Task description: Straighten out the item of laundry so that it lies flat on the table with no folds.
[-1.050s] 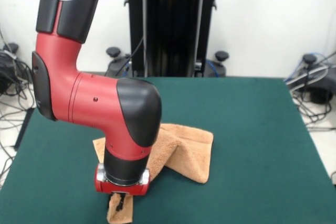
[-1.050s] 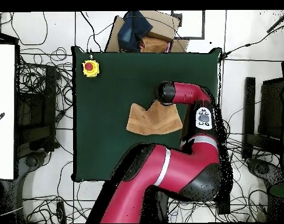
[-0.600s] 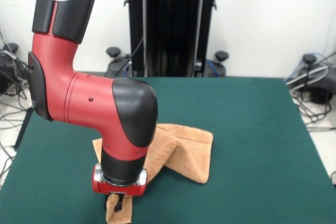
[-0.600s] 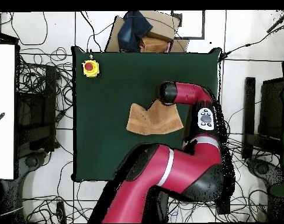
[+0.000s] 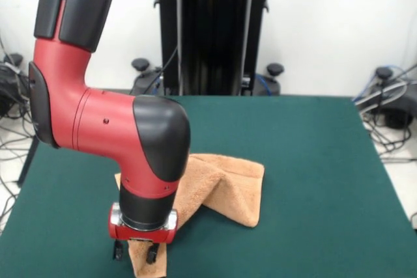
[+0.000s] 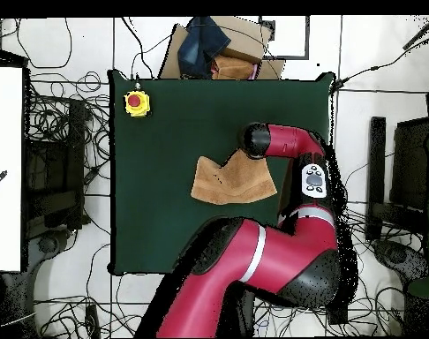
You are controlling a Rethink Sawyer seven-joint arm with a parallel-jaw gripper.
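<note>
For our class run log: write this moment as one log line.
gripper: open, at towel's near corner | towel: folded, ridge raised, not flat | table: towel left of centre | task: unfinished

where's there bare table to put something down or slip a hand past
Bare felt on the table runs from the towel out to the edge below the yellow box with a red button. The strip between the towel and the far edge by the cardboard box is also free. It is crowded where the gripper and arm stand over the towel's corner.

Towel (image 5: 221, 183) on table (image 5: 313, 161), tool (image 5: 135, 252) above.
</note>
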